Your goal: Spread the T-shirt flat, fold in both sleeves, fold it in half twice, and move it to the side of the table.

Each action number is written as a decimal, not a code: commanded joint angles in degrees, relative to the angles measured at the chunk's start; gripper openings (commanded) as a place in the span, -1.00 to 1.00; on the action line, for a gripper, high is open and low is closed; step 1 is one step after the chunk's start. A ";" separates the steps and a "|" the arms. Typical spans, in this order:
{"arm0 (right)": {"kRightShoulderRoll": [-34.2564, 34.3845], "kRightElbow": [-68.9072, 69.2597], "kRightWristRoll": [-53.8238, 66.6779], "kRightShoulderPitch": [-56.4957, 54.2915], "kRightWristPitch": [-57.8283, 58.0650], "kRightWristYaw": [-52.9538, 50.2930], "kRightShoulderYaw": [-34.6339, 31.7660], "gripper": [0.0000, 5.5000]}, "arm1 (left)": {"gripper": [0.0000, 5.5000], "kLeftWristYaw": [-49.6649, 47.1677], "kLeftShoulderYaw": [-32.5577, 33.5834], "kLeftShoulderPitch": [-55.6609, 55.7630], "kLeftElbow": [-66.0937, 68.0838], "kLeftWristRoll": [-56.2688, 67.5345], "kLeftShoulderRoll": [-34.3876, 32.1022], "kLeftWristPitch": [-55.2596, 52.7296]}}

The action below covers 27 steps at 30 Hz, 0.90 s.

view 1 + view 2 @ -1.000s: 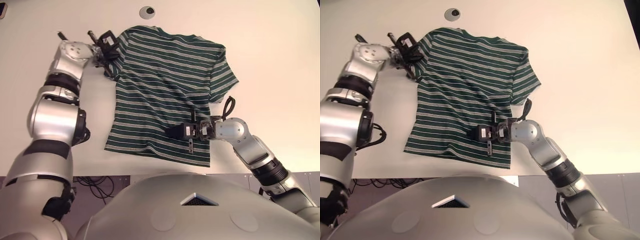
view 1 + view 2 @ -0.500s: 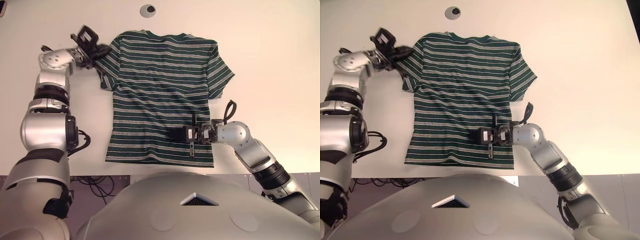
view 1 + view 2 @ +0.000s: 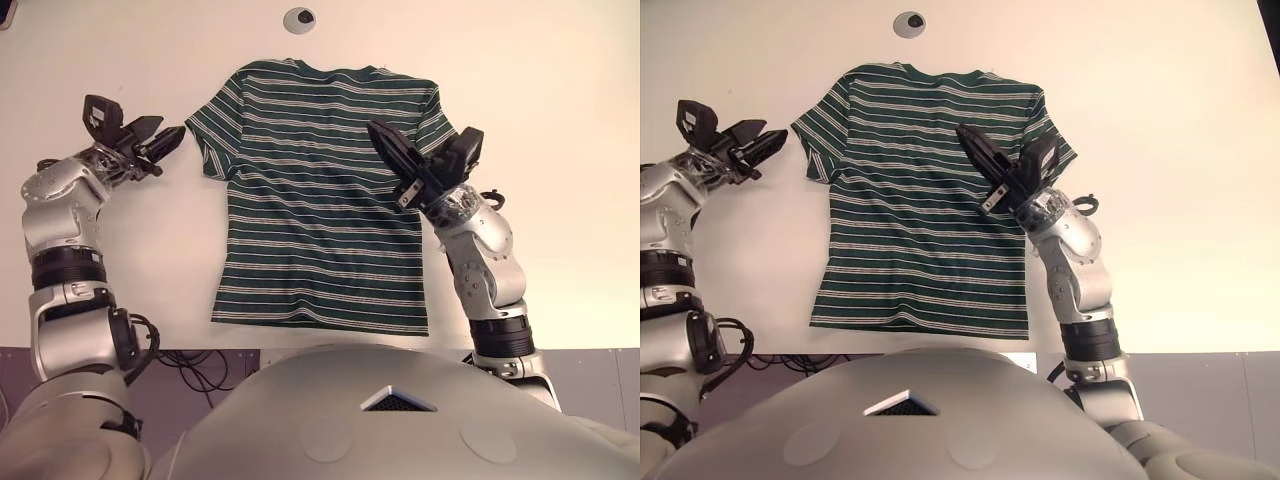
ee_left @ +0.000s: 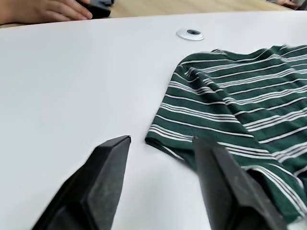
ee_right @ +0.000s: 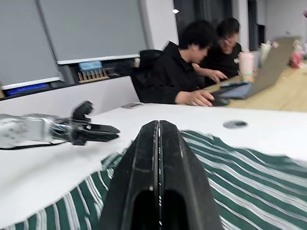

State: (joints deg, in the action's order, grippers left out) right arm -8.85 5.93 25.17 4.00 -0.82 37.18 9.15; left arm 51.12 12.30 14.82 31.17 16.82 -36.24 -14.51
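Note:
The T-shirt [image 3: 320, 200], dark green with thin white stripes, lies flat on the white table [image 3: 560, 120], collar at the far side and both short sleeves spread out. My left gripper [image 3: 165, 140] is open just left of the left sleeve [image 4: 192, 120], with a small gap of table between them. Nothing is between its fingers [image 4: 105, 172]. My right gripper [image 3: 375, 128] hangs raised above the shirt's right chest, fingers shut together and holding nothing. From the right wrist, its shut tip [image 5: 158, 123] points across the shirt toward the table's far side.
A round grey grommet [image 3: 298, 18] sits in the table beyond the collar. The shirt's hem lies close to the table's front edge [image 3: 150, 348], where cables [image 3: 190, 365] hang below. Bare table stretches to the left and right of the shirt.
My left gripper let go of the left sleeve and drew off to the left, leaving the sleeve spread. My right gripper lifted off the shirt's lower part and rose above its right chest.

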 commanded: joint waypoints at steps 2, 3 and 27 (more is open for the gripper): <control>1.98 -3.29 -1.34 -0.99 -1.38 -1.42 -1.18 -1.00 | -0.15 2.84 -1.00 -9.84 -14.28 4.39 -0.79 -11.04; 2.06 -3.76 -1.92 -1.22 -1.41 -1.79 -1.23 -1.00 | -0.15 2.75 -1.27 -11.38 -16.69 4.68 -0.74 -12.35; 2.05 -12.40 -11.76 -3.80 -5.51 -5.14 1.10 -1.00 | -0.63 0.67 -4.29 -4.19 -12.96 9.66 2.29 -27.30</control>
State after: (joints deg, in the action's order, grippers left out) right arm -7.25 -5.68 15.05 1.24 -6.07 32.29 9.98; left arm 51.58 7.68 9.60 16.89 26.32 -33.68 -40.09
